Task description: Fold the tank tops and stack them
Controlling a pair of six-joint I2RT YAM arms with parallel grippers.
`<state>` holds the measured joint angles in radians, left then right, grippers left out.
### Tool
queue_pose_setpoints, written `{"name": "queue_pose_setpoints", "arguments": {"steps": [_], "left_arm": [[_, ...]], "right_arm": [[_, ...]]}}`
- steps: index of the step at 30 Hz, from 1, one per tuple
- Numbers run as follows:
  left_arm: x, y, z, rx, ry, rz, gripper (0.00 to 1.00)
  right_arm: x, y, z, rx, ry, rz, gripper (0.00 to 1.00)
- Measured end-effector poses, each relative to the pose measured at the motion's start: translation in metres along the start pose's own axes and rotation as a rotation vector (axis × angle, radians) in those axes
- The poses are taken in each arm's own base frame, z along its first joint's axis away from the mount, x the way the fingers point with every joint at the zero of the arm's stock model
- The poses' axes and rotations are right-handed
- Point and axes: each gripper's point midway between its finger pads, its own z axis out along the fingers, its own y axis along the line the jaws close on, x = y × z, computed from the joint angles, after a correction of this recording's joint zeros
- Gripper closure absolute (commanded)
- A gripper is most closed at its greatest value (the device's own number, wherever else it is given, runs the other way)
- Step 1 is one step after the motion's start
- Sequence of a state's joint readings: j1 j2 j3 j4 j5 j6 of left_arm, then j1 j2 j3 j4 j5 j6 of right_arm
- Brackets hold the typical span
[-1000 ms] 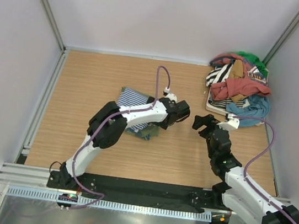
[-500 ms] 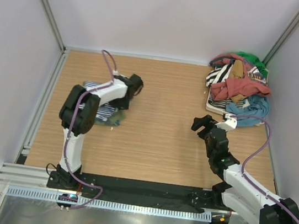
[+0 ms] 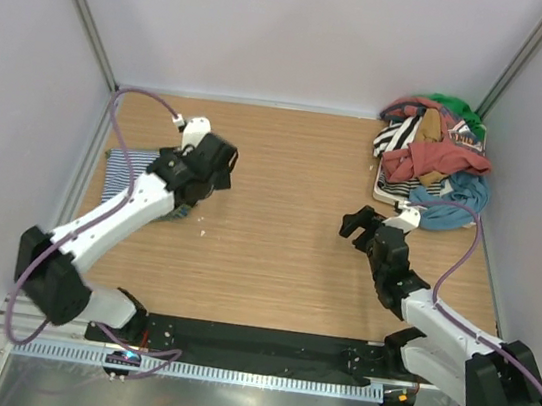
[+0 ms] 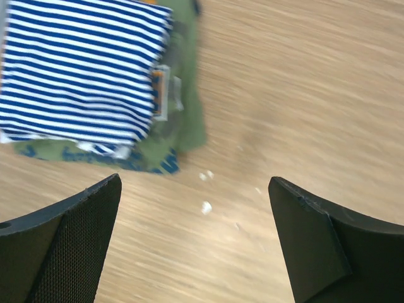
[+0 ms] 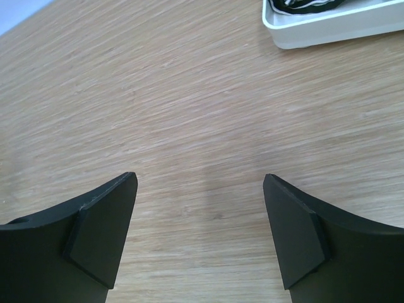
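Note:
The striped tank top (image 4: 82,69) lies folded on the olive green tank top (image 4: 187,110), whose edge sticks out below and to the right. In the top view the stack sits at the table's left side, striped top (image 3: 124,168) uppermost. My left gripper (image 4: 196,208) hovers open beside the stack, over bare wood, holding nothing; from above, the left gripper (image 3: 196,180) is at the stack's right edge. My right gripper (image 5: 201,189) stands open over bare wood, right of centre in the top view (image 3: 361,224), nothing between its fingers.
A white tray (image 5: 328,26) at the back right holds a heap of mixed clothes (image 3: 433,160). A few small white specks (image 4: 206,206) lie on the wood near the stack. Walls close in the table on the left, back and right.
The folded stack has gone from the table's middle to the left side with the left arm, whose gripper now sits clear of it. The right gripper edged slightly left and opened a little wider.

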<state>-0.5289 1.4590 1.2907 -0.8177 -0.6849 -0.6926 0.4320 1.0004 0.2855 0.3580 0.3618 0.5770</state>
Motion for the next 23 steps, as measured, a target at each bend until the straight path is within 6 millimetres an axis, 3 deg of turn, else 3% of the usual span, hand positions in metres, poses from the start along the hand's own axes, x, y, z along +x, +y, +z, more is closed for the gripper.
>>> {"name": "queue_pose_setpoints", "arguments": {"steps": [2,4,10,16,18,23], "left_arm": [[0.013,-0.007,-0.024,0.115,-0.043,-0.016,0.00],[0.033,-0.010,-0.035,0.197,-0.058,-0.014,0.00],[0.090,0.014,-0.019,0.294,-0.121,-0.012,0.00],[0.124,0.021,0.003,0.366,-0.225,-0.025,0.00],[0.126,0.021,0.005,0.376,-0.240,-0.021,0.00],[0.104,0.008,-0.008,0.457,-0.315,-0.051,0.00]], "right_arm": [[-0.001,0.004,0.000,-0.023,0.002,-0.008,0.09],[-0.004,0.009,-0.002,-0.045,-0.006,-0.014,0.06],[-0.010,0.010,-0.003,-0.049,-0.026,-0.028,0.06],[-0.022,0.008,-0.006,-0.032,-0.073,-0.017,0.00],[-0.026,0.006,-0.006,-0.021,-0.090,-0.009,0.00],[-0.021,0.002,-0.004,-0.002,-0.076,-0.015,0.00]]}}
